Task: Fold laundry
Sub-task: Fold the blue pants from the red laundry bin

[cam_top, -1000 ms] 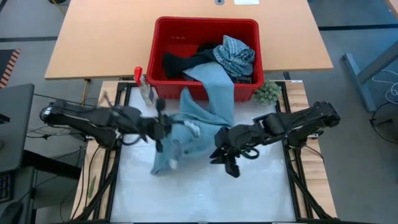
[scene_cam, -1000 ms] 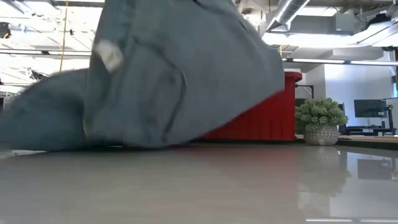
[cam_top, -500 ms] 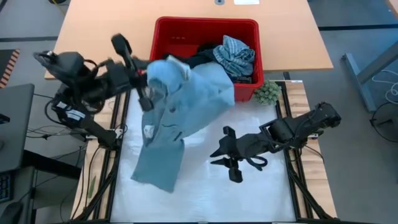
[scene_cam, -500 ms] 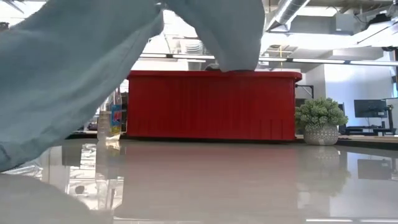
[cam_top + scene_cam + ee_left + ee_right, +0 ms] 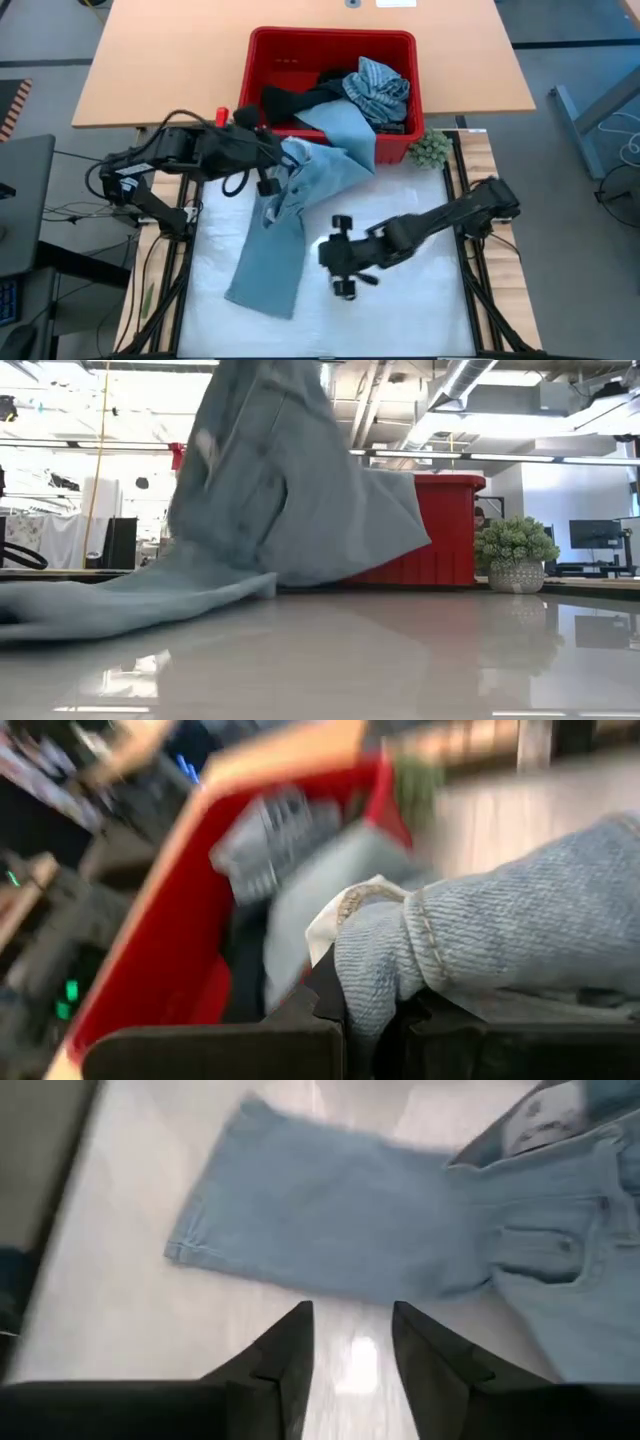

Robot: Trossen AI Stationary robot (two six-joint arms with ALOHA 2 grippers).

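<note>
Nearest, the right gripper hovers over the white table with its jaws narrowly parted and empty, aimed at the flat leg of the light blue soft denim trousers, likely ready to pin or straighten it. Farther back, the left gripper has its jaws clamped on the trousers' waistband, lifting that end so the cloth hangs and drapes from the red plastic basket, where striped and black garments wait beside a small green potted plant. A pale inner label shows, unreadable.
</note>
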